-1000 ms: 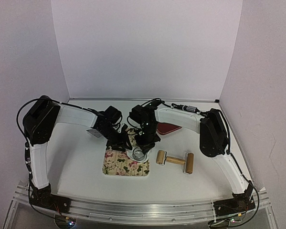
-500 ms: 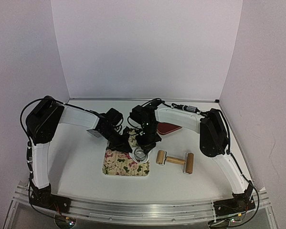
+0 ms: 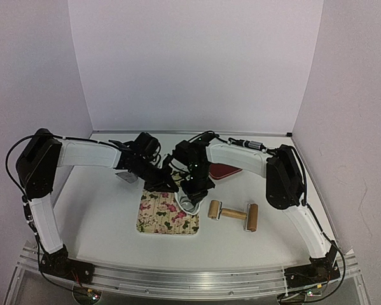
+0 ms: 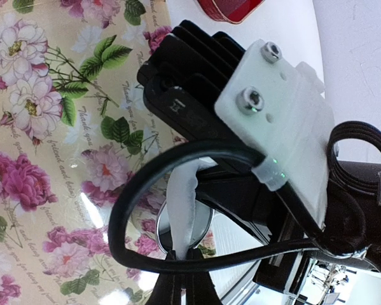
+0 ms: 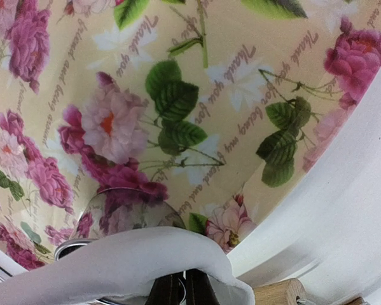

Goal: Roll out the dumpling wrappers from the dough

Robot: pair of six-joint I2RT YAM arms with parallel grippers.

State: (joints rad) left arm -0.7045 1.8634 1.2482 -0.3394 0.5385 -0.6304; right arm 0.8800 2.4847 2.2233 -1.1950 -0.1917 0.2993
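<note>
A limp white dough sheet (image 5: 133, 260) hangs draped over the shiny metal ring cutter (image 5: 123, 210) above the floral mat (image 3: 165, 216). My left gripper (image 4: 177, 293) is shut on the lower end of a dough strip (image 4: 187, 210) that crosses the ring (image 4: 206, 222). My right gripper (image 5: 182, 291) is shut, with the ring's wall between its fingers and the dough lying over them. In the top view both grippers meet over the mat's right edge, left (image 3: 169, 185), right (image 3: 191, 194), with the ring (image 3: 189, 204) tilted. No flat round wrapper disc shows.
A wooden rolling pin (image 3: 233, 215) lies on the table right of the mat; its end shows in the right wrist view (image 5: 276, 293). A red tray (image 3: 227, 170) sits behind the right gripper. White walls close the back and sides.
My left arm has stretched out and its gripper has lifted slightly at the ring, holding dough. The ring, flat on the mat before, is now tilted. The right arm barely moved.
</note>
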